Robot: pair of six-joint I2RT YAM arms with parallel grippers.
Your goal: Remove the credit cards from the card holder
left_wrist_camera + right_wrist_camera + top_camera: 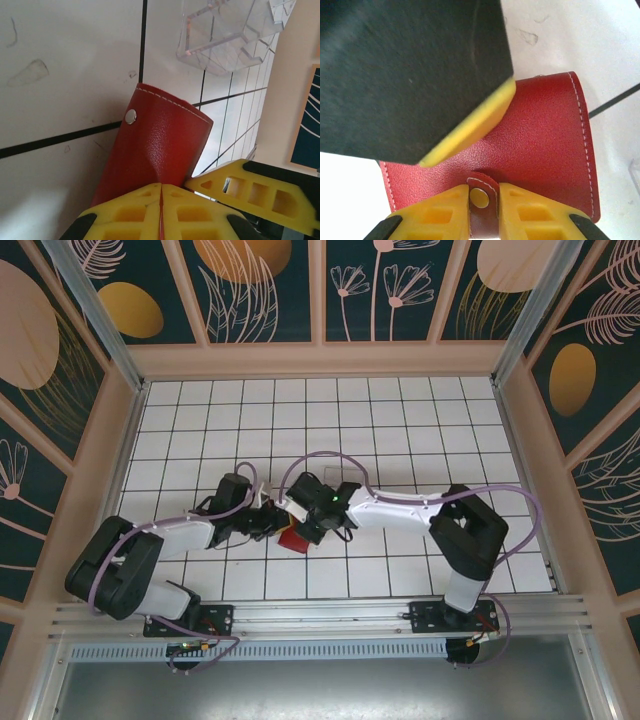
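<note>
The red card holder lies folded on the white tiled floor between both arms. In the left wrist view the card holder bulges upward, and my left gripper is shut on a thin red edge of it. In the right wrist view my right gripper is shut on the holder's small red closing tab, whose metal snap sits between the yellow fingers. The card holder's body lies just beyond. The left gripper's black and yellow finger hangs over it. The credit cards are hidden.
A clear plastic tray stands on the tiles just beyond the holder. The right gripper's yellow finger reaches in beside my left fingers. Dark teal patterned walls with pale frames ring the tiled floor.
</note>
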